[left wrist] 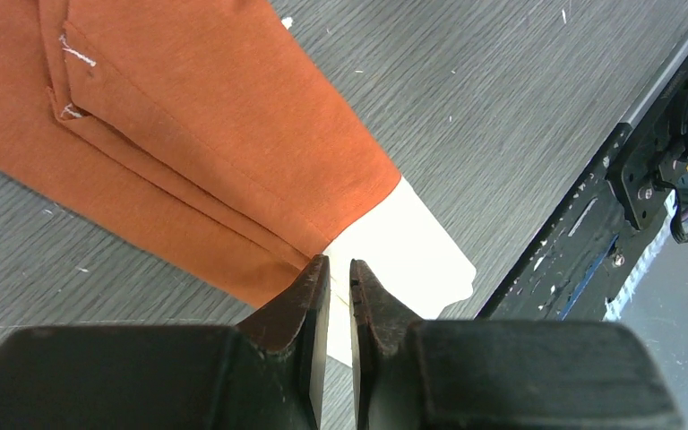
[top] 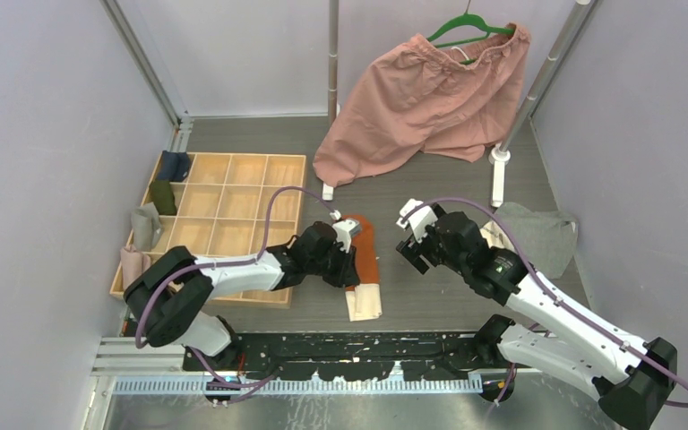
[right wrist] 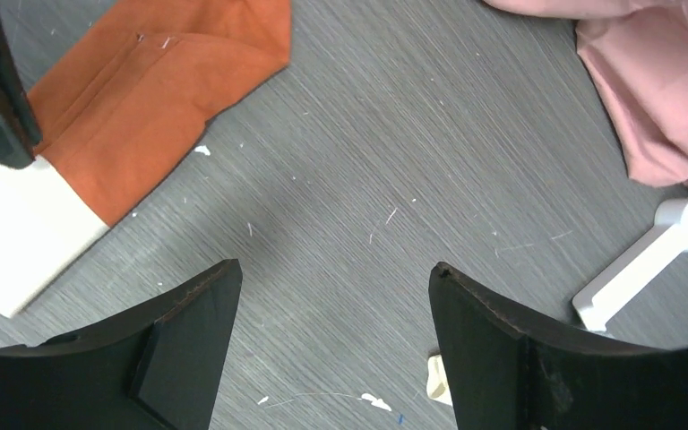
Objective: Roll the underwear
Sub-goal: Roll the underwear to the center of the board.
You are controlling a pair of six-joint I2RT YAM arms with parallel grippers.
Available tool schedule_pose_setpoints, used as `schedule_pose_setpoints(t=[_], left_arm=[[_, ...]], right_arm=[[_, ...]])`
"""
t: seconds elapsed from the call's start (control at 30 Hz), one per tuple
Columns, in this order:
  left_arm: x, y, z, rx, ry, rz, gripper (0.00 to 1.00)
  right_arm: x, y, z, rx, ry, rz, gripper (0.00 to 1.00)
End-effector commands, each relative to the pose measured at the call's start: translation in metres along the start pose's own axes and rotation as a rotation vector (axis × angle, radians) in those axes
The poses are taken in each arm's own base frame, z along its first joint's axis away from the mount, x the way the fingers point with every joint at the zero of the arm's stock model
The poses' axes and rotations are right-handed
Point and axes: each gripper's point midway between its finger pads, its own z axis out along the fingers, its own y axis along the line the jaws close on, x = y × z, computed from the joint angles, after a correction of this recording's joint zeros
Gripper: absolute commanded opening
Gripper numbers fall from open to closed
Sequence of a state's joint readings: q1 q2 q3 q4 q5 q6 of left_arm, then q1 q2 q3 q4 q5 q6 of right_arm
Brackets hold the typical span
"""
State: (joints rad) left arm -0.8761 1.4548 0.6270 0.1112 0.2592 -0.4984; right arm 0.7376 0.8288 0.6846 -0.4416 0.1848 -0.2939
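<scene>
Two left fingers [left wrist: 291, 309] are just over the orange underwear [left wrist: 233, 152] at its cream edge.

Robotics laboratory test cell. Indicators: plain lilac walls [top: 45, 107] enclose the grey table [top: 430, 296] on three sides. Aluminium frame posts [top: 143, 63] stand at its far corners. The left arm [top: 233, 271] and right arm [top: 555, 309] are bolted to a black mounting plate [top: 358, 345] at its near edge.

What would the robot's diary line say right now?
left jaws: nearly shut over rust-orange underwear by cream trim | right jaws: open above bare table | grey underwear: lying aside | roll: not begun
</scene>
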Motion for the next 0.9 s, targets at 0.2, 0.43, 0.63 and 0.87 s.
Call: schedule_pose_setpoints(t=[0.2,0.43,0.63,0.87], left_arm=[[-0.016,-0.018,0.009,0.070,-0.018,0.021,0.15],[-0.017,-0.015,0.013,0.054,-0.019,0.018,0.15],[-0.012,0.007,0.019,-0.045,-0.032,-0.008,0.13],[-0.001,0.021,0.022,-0.101,-0.017,-0.018,0.12]], right_arm=[[0.001,0.021,0.003,-0.096,-0.045,-0.536,0.82],[0.017,0.059,0.002,-0.207,-0.100,-0.647,0.83],[0.019,0.090,0.005,-0.330,-0.195,-0.715,0.82],[0.017,0.118,0.009,-0.427,-0.255,-0.820,0.80]])
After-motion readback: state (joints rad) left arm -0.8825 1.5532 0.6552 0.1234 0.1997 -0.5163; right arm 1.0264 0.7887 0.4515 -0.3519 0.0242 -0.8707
